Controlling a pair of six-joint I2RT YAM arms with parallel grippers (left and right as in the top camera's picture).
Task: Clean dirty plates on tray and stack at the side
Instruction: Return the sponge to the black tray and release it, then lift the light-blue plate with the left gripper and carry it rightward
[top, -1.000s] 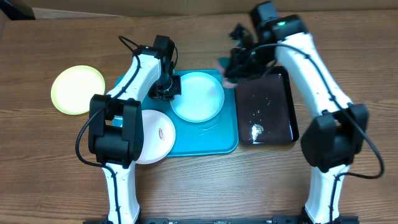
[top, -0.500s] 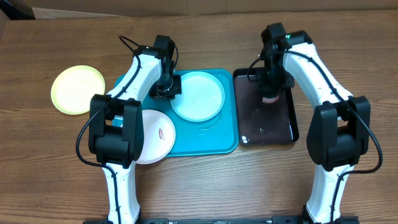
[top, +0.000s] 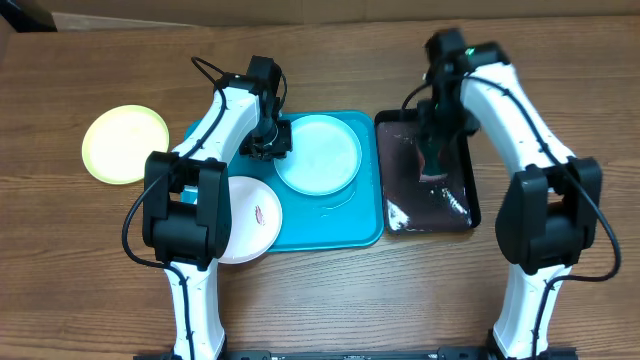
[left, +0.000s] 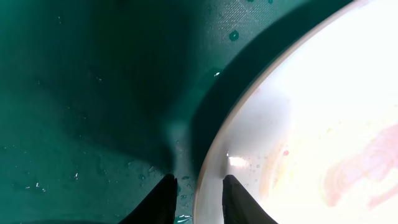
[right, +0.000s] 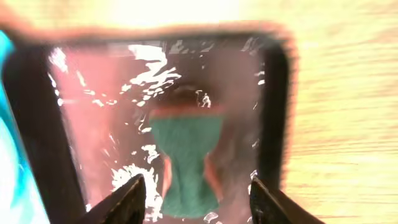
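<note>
1. Left gripper (left: 199, 182): jaws a narrow gap apart, set astride the rim of the light-blue plate (left: 311, 112). The outer finger (left: 163, 202) is over the turquoise tray (left: 81, 93), with a dark strip of tray showing between it and the rim. The other finger is over the plate's inner side. No pinch on the rim; nothing held.
2. The plate's inside, seen from the left wrist, has a pale pink-red smear (left: 360, 168) towards the middle. There are water drops (left: 233, 35) on the tray beside the rim.
3. Right gripper (right: 196, 183): jaws wide apart and empty, hanging over the black tray (right: 37, 124). The green sponge (right: 186, 155) lies in that tray below and between the fingers (right: 127, 202), clear of both. This view is blurred.
4. The black tray is wet, with bright glints across its floor. Seen from overhead, it lies just right of the turquoise tray, its long side along that tray's short side.
5. The light-blue plate lies flat in the far-right part of the turquoise tray.
6. White plate (top: 255, 225): it carries a small brown-red smear. It sits at the tray's near-left corner, overlapping the rim, with part of it out over the table (top: 320, 300). The left arm hides its left side.
7. Yellow-green plate (top: 125, 143): it lies flat on the table left of the tray, near it but apart.
</note>
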